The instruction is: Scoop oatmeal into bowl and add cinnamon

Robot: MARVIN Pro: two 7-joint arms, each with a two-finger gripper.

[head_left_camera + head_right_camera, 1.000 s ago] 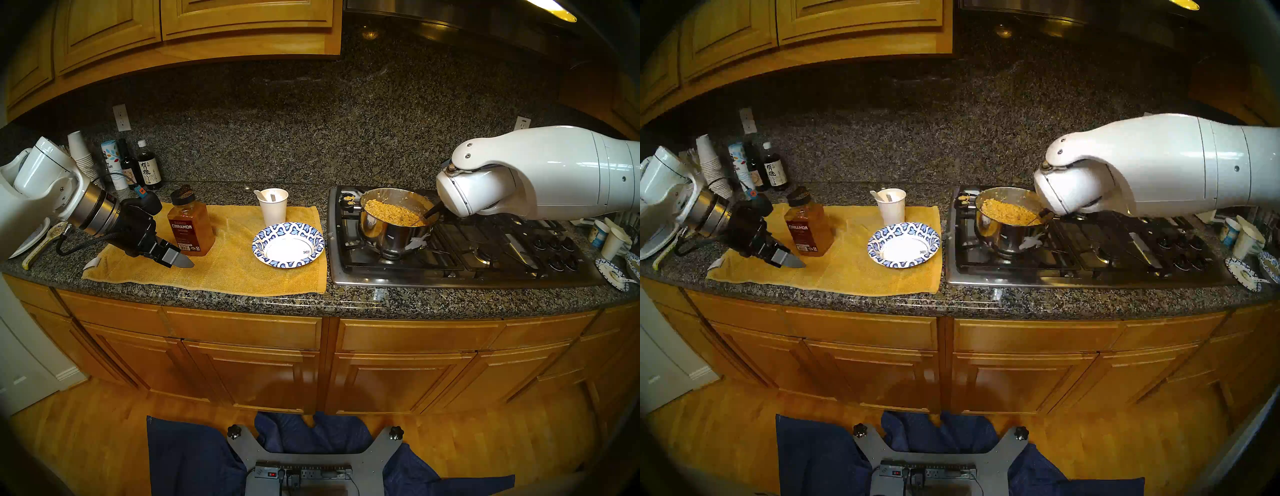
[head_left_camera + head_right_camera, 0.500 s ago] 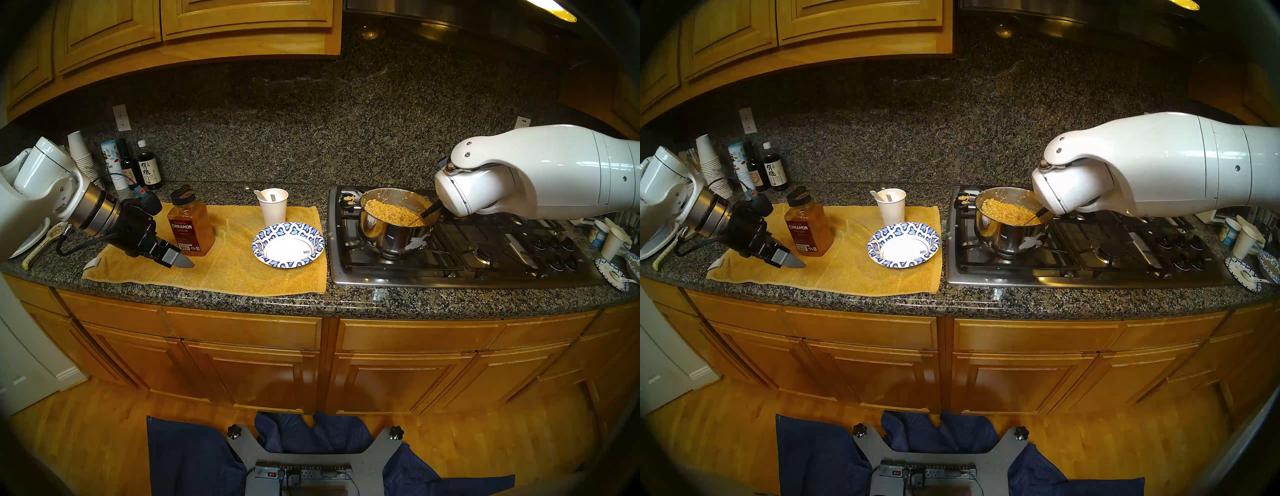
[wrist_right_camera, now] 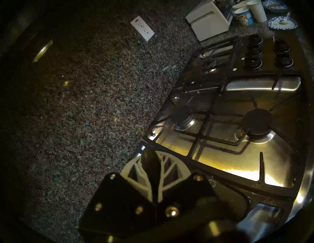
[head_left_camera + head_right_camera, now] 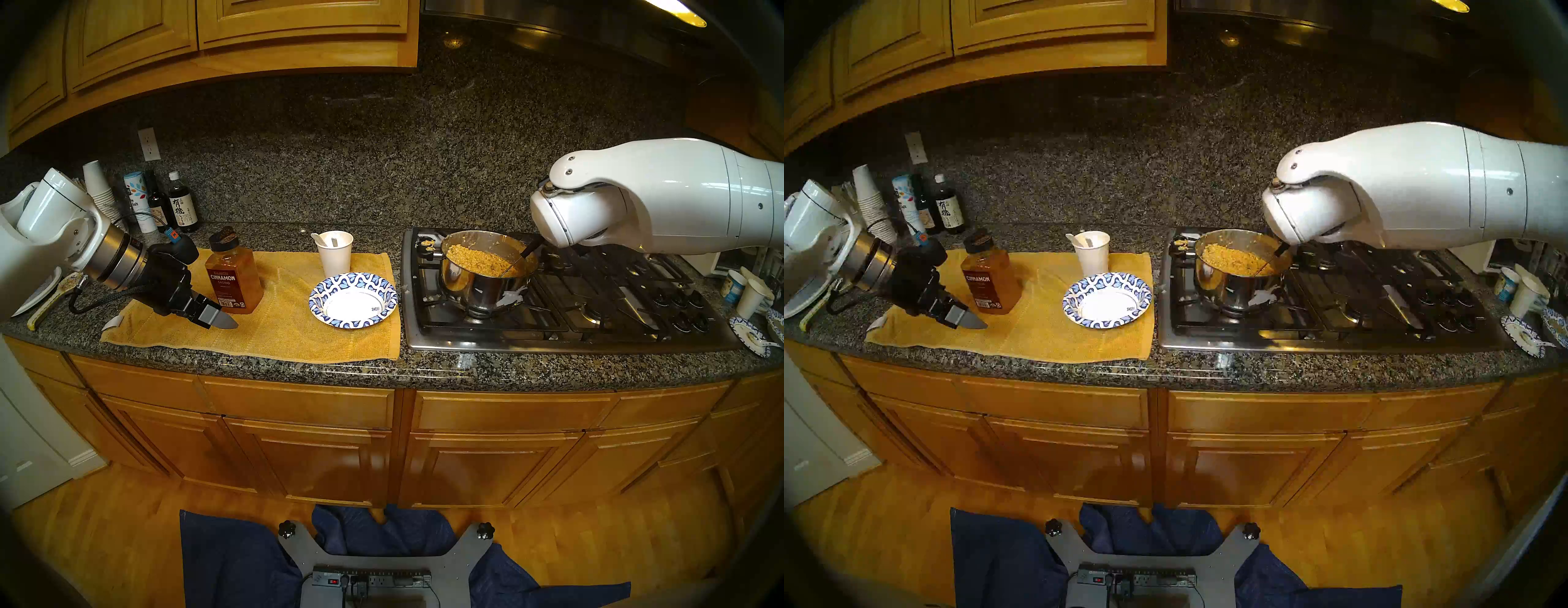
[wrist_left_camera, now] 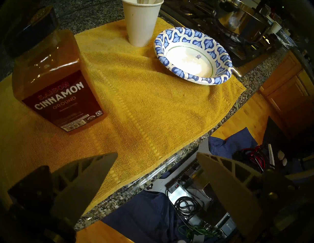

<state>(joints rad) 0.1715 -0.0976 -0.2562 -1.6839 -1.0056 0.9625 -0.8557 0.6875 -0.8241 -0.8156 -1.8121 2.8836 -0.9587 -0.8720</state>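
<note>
The steel pot (image 4: 483, 280) on the stove's front-left burner holds the oatmeal (image 4: 479, 260); the right gripper (image 3: 153, 162) pinches a black-handled utensil (image 4: 528, 251) dipping into it. On the yellow towel (image 4: 280, 327), the cinnamon (image 4: 233, 276) stands at the back-left, the bowl (image 4: 353, 300) at the right edge. The left gripper (image 5: 156, 162) hangs spread

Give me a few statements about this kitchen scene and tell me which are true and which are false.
1. The patterned paper bowl is empty. True.
2. The oatmeal is in a steel pot on the stove. True.
3. The cinnamon jar lies on its side. False: it stands upright on the yellow towel.
4. The left gripper has its fingers clamped on the jar. False: they are spread apart and hold nothing.
5. The right gripper is shut on a dark utensil handle that reaches into the pot. True.
6. The white paper cup stands on the stove. False: it stands on the towel, behind the bowl.
</note>
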